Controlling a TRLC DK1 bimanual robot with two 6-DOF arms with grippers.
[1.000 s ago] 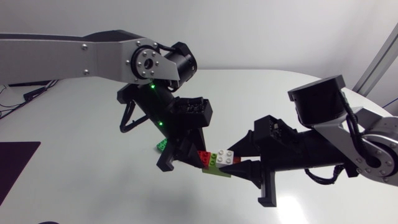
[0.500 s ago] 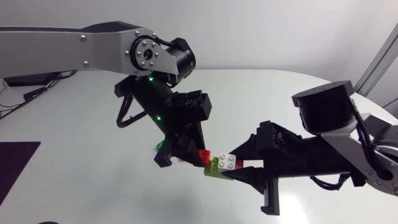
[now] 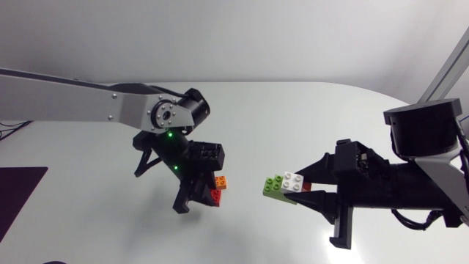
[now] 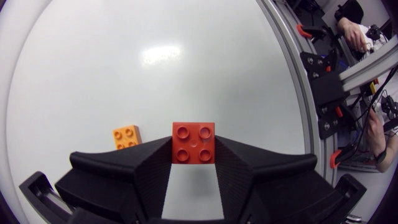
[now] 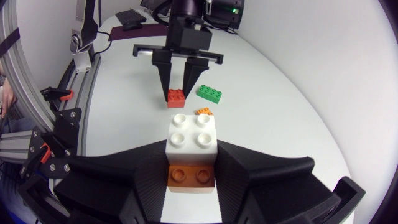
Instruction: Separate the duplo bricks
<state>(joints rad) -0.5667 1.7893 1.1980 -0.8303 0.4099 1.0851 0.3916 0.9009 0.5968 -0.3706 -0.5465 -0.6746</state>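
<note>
Red brick (image 4: 193, 142) in left tool (image 4: 193, 148), white-topped stack (image 5: 193, 138) in right tool (image 5: 193, 163), orange brick (image 4: 127, 136), green brick (image 5: 210, 93) apparently loose

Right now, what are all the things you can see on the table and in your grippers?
White table: one, white, under everything.
Red square duplo brick: one, red, between the left gripper's fingers.
Small orange duplo brick: one, orange, on the table beside the red one.
Long dark green duplo brick: one, dark green, on the table near the red one.
White square duplo brick: one, white, on top of the reddish-brown brick.
Reddish-brown duplo brick: one, reddish-brown, between the right gripper's fingers.
Lime green duplo brick: one, lime, joined beside the white one.
Left gripper: one, black, holding.
Right gripper: one, black, holding.
</note>
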